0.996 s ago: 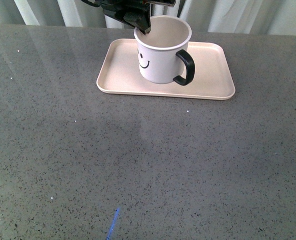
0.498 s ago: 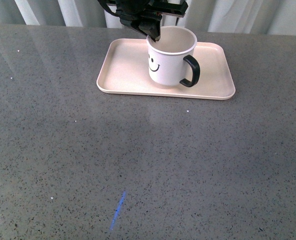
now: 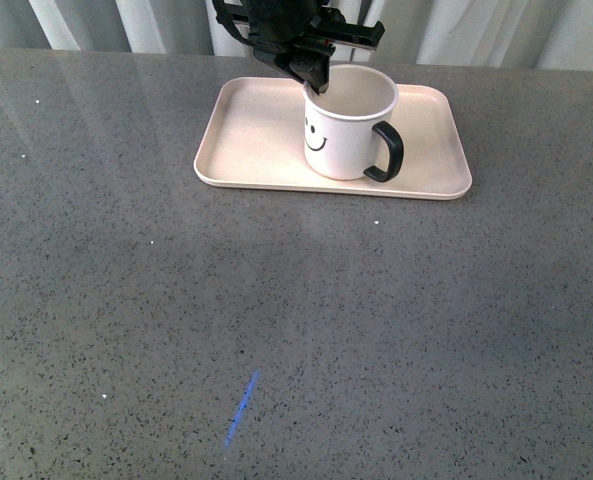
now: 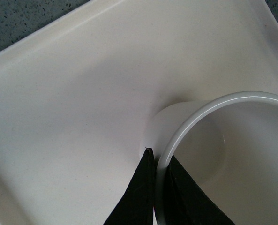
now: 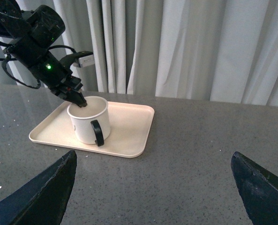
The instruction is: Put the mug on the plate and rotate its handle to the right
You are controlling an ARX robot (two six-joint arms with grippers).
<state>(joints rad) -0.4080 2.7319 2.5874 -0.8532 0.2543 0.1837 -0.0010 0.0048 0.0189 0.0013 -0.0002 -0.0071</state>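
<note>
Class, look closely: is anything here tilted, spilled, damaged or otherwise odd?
Nothing stands out. The mug stands upright and unbroken on the plate, with the left tool pinching its rim; no spill shows.

Mug [image 3: 344, 140]: white, cylindrical, black smiley turned toward the desk's near-left corner. Upright, empty, standing on the plate a little right of its middle.
Handle [image 3: 388, 152]: glossy black loop, pointing to the desk's right edge, angled slightly nearward.
Plate [image 3: 251, 140]: pale beige, rectangular, rounded corners, low rim. Lies flat by the far edge, mid-desk.
</note>
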